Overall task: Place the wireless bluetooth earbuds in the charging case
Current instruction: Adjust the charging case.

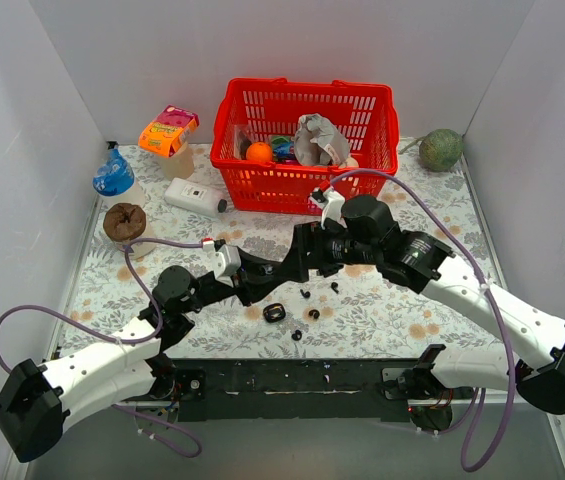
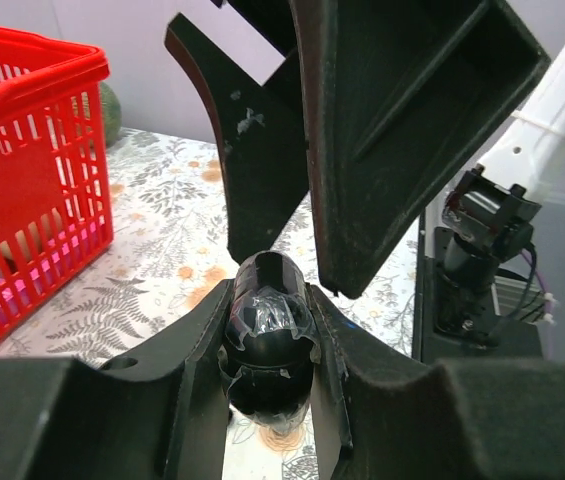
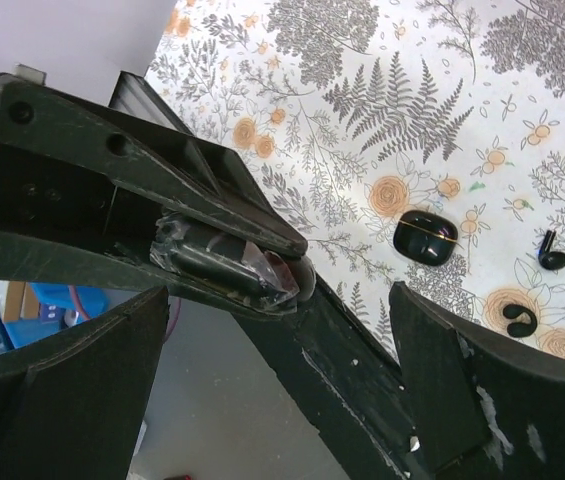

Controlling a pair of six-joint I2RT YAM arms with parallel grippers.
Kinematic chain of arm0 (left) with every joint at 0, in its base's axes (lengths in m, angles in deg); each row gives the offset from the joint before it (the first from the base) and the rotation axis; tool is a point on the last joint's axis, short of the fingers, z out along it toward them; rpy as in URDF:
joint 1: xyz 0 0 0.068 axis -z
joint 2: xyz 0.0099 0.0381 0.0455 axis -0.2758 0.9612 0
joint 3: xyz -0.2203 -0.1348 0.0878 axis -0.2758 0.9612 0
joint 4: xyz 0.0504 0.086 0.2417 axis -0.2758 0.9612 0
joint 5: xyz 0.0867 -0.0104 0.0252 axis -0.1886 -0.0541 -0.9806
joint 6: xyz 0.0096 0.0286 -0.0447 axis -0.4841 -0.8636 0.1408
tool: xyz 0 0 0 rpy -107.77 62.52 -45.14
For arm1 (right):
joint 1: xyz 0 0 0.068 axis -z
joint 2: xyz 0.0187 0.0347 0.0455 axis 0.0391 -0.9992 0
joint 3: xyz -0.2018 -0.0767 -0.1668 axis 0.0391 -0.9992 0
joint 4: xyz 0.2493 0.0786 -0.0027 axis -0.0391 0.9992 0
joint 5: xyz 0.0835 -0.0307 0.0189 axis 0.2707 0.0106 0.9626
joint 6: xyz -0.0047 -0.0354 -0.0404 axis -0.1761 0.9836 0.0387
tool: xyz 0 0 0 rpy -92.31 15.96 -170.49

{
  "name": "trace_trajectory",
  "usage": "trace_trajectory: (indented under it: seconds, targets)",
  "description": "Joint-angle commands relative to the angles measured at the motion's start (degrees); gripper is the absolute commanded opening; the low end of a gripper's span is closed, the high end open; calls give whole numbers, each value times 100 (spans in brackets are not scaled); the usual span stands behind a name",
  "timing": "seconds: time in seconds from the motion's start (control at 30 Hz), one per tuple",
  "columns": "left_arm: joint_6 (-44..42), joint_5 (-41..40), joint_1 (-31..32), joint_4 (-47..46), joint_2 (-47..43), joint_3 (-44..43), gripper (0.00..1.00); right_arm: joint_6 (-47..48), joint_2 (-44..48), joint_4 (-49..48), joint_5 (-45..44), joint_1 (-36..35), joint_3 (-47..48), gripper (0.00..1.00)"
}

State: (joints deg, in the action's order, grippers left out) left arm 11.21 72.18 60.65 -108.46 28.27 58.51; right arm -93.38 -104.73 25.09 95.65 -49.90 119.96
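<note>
Pinching a film-wrapped black lump (image 2: 265, 345) in left gripper (image 2: 268, 318), right gripper (image 3: 278, 297) spread around it, near charging case (image 3: 425, 237) and loose earbuds (image 3: 552, 255) on table (image 3: 412, 80); in red basket (image 1: 272, 185), orange ball (image 1: 259, 152) and grey cloth (image 1: 319, 140).

From overhead the earbuds (image 1: 313, 315) are black specks, too small for me to read. The dark taped object (image 2: 267, 340) clamped in my left gripper (image 2: 269, 310) is half buried between its fingers; I can't name it.

Plain white walls (image 1: 112, 60) close in at nine, twelve and three o'clock around a fern-and-flower tablecloth (image 1: 402, 320), evenly lit, with only soft shadows.
</note>
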Motion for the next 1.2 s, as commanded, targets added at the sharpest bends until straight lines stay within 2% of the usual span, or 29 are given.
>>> trace_trajectory:
  seconds: [0.0, 0.5, 1.17]
  targets:
    - [-366, -430, 9, -131, 2, -179, 0, -498, -62, 151, -279, 20, 328, 98]
    - [-454, -773, 9, -157, 213, -118, 0, -420, -264, 46, -534, 20, 636, 98]
    - [-515, -869, 141, -105, 529, -328, 0, -130, -1046, 529, -561, 11, 1084, 98]
